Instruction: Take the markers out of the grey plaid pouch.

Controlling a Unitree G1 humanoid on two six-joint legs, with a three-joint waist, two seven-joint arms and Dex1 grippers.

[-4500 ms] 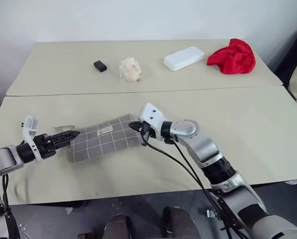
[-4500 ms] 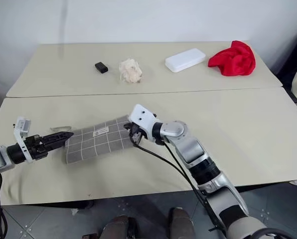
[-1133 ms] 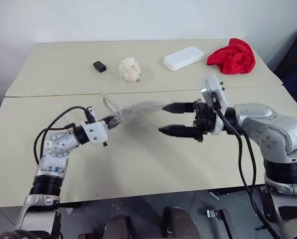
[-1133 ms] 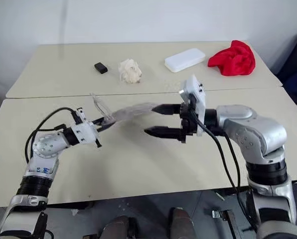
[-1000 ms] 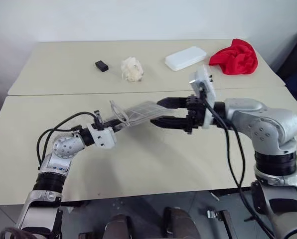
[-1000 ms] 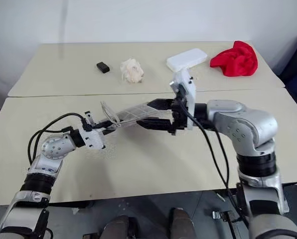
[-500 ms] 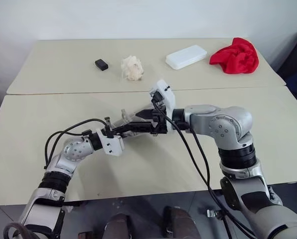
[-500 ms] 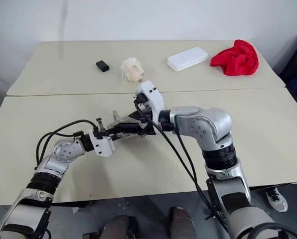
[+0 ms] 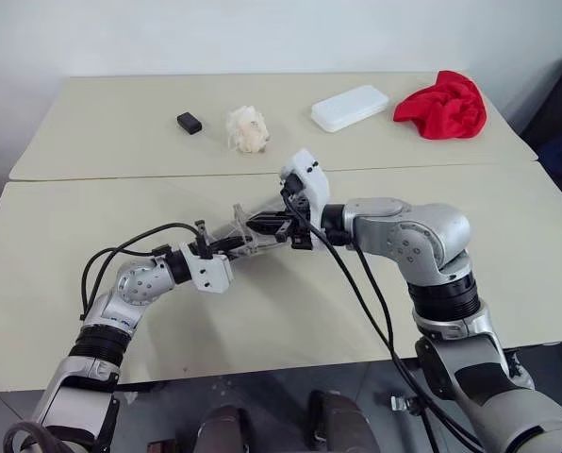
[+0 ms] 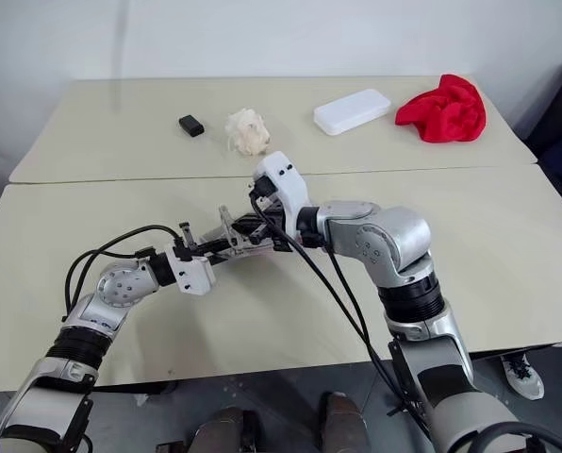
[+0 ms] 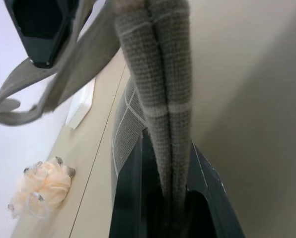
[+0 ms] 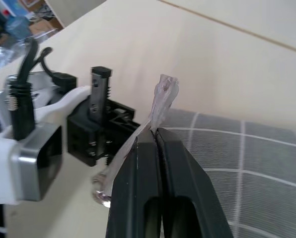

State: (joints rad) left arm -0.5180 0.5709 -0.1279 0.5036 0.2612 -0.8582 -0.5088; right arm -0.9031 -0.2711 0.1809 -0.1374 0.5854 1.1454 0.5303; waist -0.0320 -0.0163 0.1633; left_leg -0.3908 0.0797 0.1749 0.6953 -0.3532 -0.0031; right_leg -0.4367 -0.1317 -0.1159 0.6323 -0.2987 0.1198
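The grey plaid pouch (image 9: 255, 229) hangs above the near table, stretched between my two grippers. My left gripper (image 9: 226, 244) is shut on one end; the left wrist view shows plaid fabric (image 11: 158, 94) clamped between its fingers. My right gripper (image 9: 264, 226) is shut on a thin strip at the pouch's edge (image 12: 163, 94), its fingertips (image 12: 149, 133) pressed together, close to the left gripper (image 12: 96, 126). The pouch's grid-lined side (image 12: 257, 163) lies just beyond them. The markers are hidden.
On the far table stand a small black block (image 9: 189, 123), a cream puff (image 9: 247, 128), a white rectangular case (image 9: 349, 108) and a red cloth (image 9: 441, 104). A seam (image 9: 121, 176) separates the two tables. Cables trail from both wrists.
My right gripper moved left to the pouch and closed from wide open onto its edge. The left gripper kept its grip and hardly moved.
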